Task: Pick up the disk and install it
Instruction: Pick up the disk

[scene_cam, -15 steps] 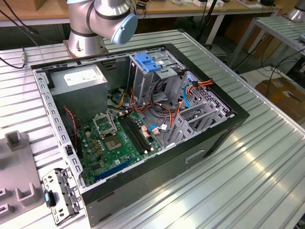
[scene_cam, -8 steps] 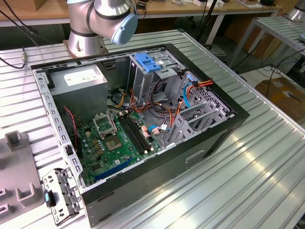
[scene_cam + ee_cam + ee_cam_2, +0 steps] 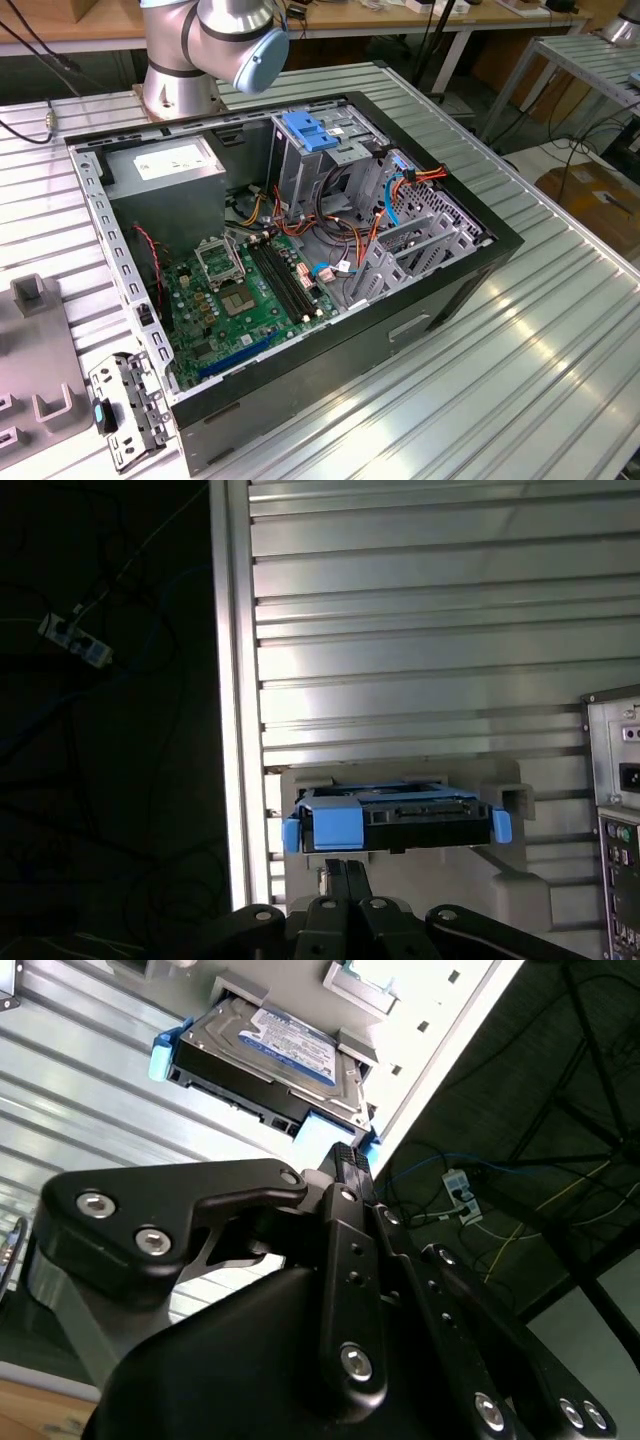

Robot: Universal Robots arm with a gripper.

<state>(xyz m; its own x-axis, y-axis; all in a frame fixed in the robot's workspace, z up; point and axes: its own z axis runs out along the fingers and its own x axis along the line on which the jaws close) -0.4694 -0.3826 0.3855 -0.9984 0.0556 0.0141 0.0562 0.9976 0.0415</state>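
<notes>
Claw (image 3: 342, 1155) closed, fingers pressed together with nothing between them, poised just short of the disk (image 3: 270, 1055) — blue-framed, it lies in a grey holder (image 3: 500, 780) on the ribbed metal table (image 3: 400, 630), near the table's edge.

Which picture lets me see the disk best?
The second wrist view. There the disk shows its broad labelled top and blue edging, sitting in a grey holder. The first wrist view shows the disk end-on: just a thin edge with blue corners.
</notes>
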